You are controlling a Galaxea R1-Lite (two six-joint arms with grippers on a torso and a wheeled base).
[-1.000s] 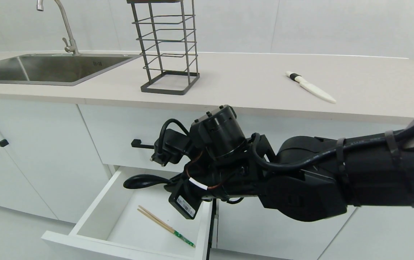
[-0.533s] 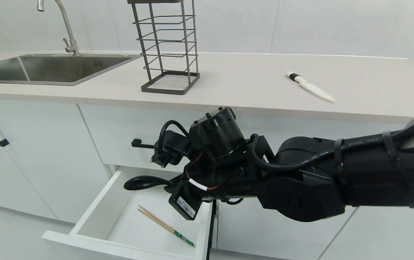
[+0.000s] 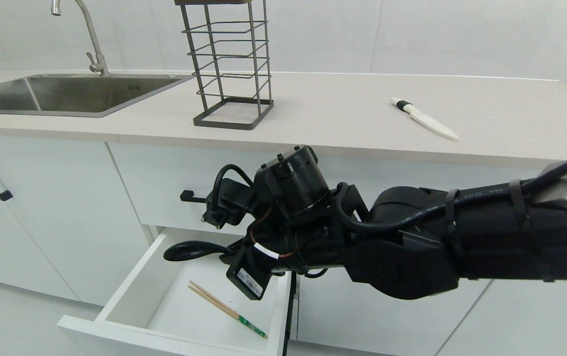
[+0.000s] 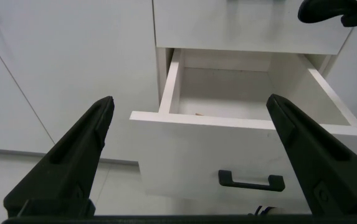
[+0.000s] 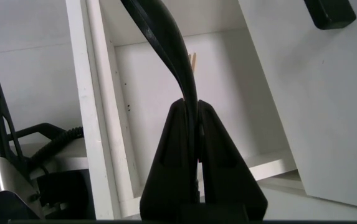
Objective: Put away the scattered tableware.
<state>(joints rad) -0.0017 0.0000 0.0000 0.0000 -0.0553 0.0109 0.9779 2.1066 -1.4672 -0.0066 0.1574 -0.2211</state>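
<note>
bench [image 3: 313, 113] above, carrying a white knife [image 3: 424, 118] not yet stowed. below its front edge, the open drawer [image 3: 130, 296], white inside. right pincer [image 3: 238, 251] hung over the drawer's back part, jaws closed tight on the handle of a black spoon [image 3: 184, 249]; the spoon's bowl pointed toward the robot's left, above the drawer floor and apparently clear of it. left pincer [image 4: 189, 102] stood low before the drawer front, spread wide and holding nothing. a pair of chopsticks [image 3: 221, 306] lay on the drawer floor, running toward its front right corner.

judged step: setting the spoon down in the drawer. done well, the pincer would sink until the bowl is close to the floor and keep the spoon inside the side walls and off the chopsticks. it would then part its jaws and lift straight out.

hard to make out: the jaws in the head view, masked by the wrist; the spoon's handle end, buried between the pads; the drawer's rear, cut off by the arm.
</note>
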